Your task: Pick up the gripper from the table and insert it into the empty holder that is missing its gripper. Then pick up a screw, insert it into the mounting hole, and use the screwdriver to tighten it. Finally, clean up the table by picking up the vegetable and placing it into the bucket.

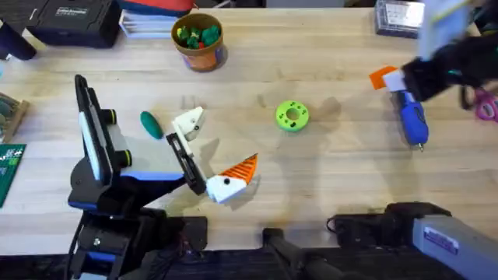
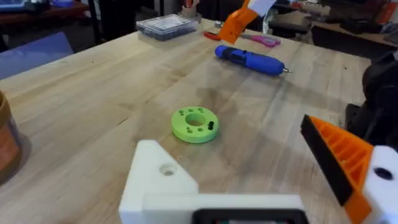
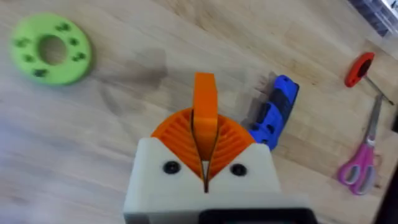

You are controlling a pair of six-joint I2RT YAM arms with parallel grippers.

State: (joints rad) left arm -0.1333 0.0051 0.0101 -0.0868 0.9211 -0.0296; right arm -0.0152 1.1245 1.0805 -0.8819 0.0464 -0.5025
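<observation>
Overhead view: my right gripper is hovering at the far right of the tabletop, just above the blue screwdriver. In the right wrist view its orange pads are pressing together on a narrow orange slab, which I am taking to be the loose gripper. I cannot see its white base there, so the grip is a judgement. I am carrying it in the air, clear of the screwdriver, so that I can bring it across to the other arm.

My left gripper is hovering near the middle of the tabletop, jaws spread wide. One side is carrying an orange finger. The other is a bare white holder with an open mounting hole, turned towards the right arm. I am holding it spread and steady so the missing part has room to slide in.

A green ring is lying between the two arms. The dark green vegetable is lying just beside the empty holder, waiting for clean-up. The bucket is standing at the far edge, well apart from it and already holding small pieces.
</observation>
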